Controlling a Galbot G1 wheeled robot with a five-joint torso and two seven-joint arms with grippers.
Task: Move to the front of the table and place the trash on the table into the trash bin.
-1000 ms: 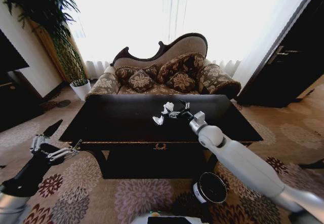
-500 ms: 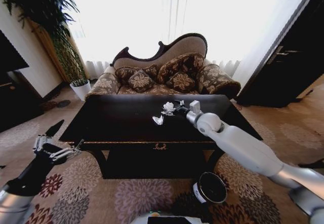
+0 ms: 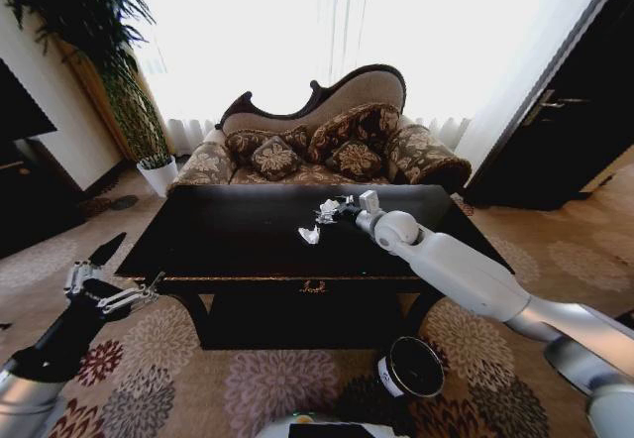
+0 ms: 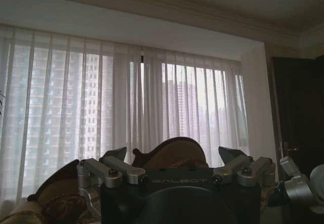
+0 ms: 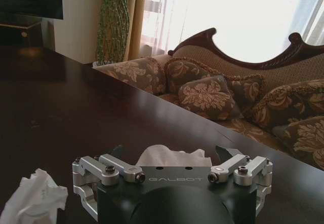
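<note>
writing: the word "galbot" is read in pale letters on the body of each gripper in both wrist views; a white label is seen on the side of the trash bin (image 3: 412,367), its text too small to read.
right gripper: the right gripper (image 3: 335,211) is reached out over the table (image 3: 218,235) to the trash; its fingers (image 5: 117,153) are held apart, with a crumpled white paper scrap (image 5: 172,156) lying between them in the right wrist view; whether it is touched cannot be told.
trash: the trash (image 3: 322,218) lies on the glossy black top, toward the sofa side and right of the middle; a second paper scrap (image 5: 33,197) lies apart, beside the gripper body, and is seen in the head view as the white piece (image 3: 310,234) nearer the robot.
left gripper: the left gripper (image 3: 127,268) is held high off the table's left front corner, over the floral carpet (image 3: 267,379), fingers spread and empty.
trash bin: the bin stands on the carpet at the table's front, right of centre, below the right arm.
views: the sofa (image 3: 327,141) behind the table is shown by the head and right wrist views; sheer curtains (image 4: 126,112) and towers outside are shown by the left wrist view, with the right arm's wrist at its edge.
</note>
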